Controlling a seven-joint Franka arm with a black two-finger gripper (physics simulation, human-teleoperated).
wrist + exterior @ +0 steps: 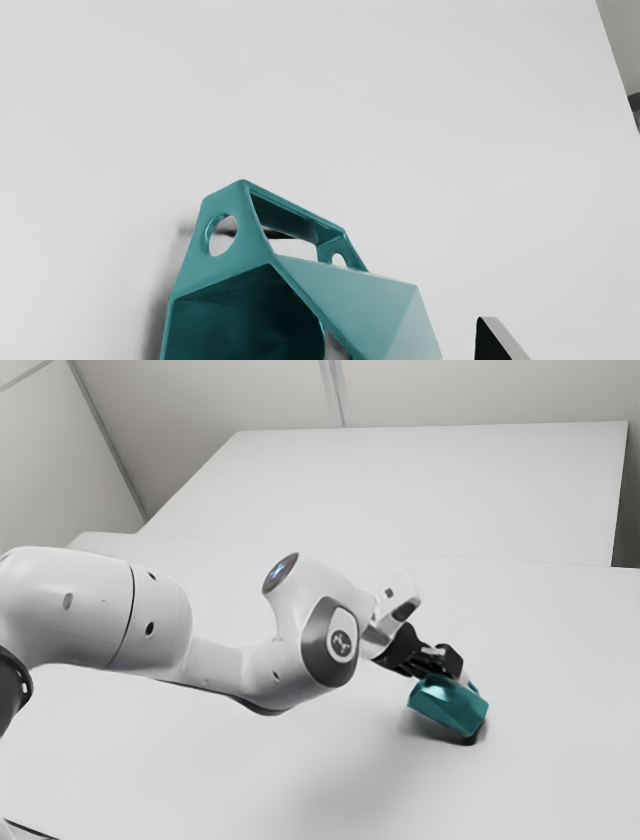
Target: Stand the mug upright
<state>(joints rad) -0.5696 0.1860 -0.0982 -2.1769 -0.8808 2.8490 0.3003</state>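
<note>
From where I operate, I see a broad, smooth, pale grey-white table [560, 650] across the exterior view. Beyond it lies a second flat white surface [400, 480], with straight edges and a slanting side toward the exterior view's left. Behind that rises a plain light grey back wall [480, 390], crossed by a narrow upright strip [334, 390]. A side wall [60, 470] meets it at the exterior view's left. In my wrist view, past the tabletop's straight edge, I see a grey area [617, 40] and a small dark patch [634, 101], too cut off to identify.
</note>
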